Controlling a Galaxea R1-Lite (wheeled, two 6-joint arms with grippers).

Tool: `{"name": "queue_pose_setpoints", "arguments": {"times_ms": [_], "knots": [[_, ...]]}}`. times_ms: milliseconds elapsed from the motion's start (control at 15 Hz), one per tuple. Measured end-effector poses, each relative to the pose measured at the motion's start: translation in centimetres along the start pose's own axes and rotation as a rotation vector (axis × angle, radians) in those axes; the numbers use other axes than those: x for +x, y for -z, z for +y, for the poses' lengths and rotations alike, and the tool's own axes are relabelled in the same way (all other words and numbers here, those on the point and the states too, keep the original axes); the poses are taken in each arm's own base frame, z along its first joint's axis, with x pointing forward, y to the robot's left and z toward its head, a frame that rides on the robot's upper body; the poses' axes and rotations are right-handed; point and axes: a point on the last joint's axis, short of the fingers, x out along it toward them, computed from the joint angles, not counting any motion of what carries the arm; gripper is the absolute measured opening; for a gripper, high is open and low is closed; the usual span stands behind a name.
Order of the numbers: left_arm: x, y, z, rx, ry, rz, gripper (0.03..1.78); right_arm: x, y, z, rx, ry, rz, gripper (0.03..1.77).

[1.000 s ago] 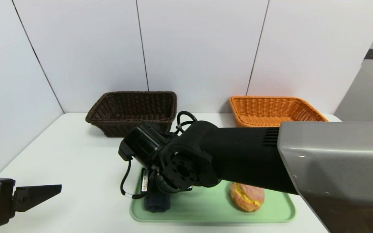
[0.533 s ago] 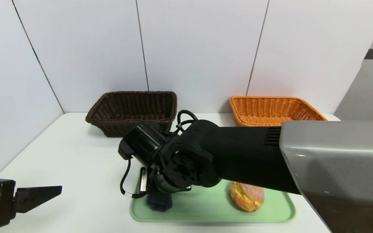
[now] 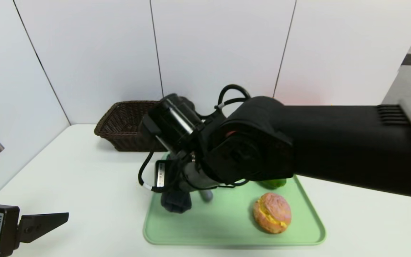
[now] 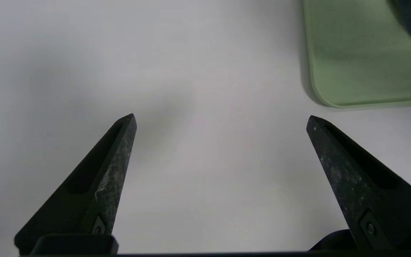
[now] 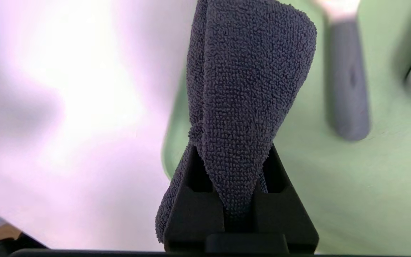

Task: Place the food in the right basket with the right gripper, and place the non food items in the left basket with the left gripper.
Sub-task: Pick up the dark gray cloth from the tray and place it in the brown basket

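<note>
My right gripper is shut on a dark grey terry cloth, which bulges out past the fingertips. In the head view the cloth hangs just above the left end of the green tray. On the tray lie a pink-and-yellow bun, a green item half hidden under my right arm, and a grey-handled tool. The brown left basket stands at the back left. My right arm hides the right basket. My left gripper is open and empty over bare table, left of the tray.
My right arm spans the middle and right of the head view, covering the back right of the table. White wall panels close the back and left sides. The white tabletop lies between the tray and the brown basket.
My right gripper has shut on the cloth and risen with it off the tray. The raised arm now covers the orange basket and uncovers the green item and the tool.
</note>
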Motion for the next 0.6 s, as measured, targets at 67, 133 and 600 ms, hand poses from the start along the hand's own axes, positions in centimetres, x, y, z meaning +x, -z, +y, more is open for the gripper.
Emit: {"name": "queue_pose_setpoints", "arguments": {"times_ms": [67, 133, 600], "knots": [[0.1, 0.1, 0.0, 0.001, 0.000, 0.003, 1.69, -0.9, -1.0, 0.0, -0.024, -0.036, -0.068, 0.21], [0.1, 0.1, 0.0, 0.002, -0.001, 0.007, 1.69, -1.5, -2.1, 0.1, -0.035, -0.076, -0.144, 0.21], [0.9, -0.1, -0.3, 0.008, 0.025, 0.039, 1.69, -0.9, -9.6, -2.3, -0.189, -0.173, -0.654, 0.21]]}}
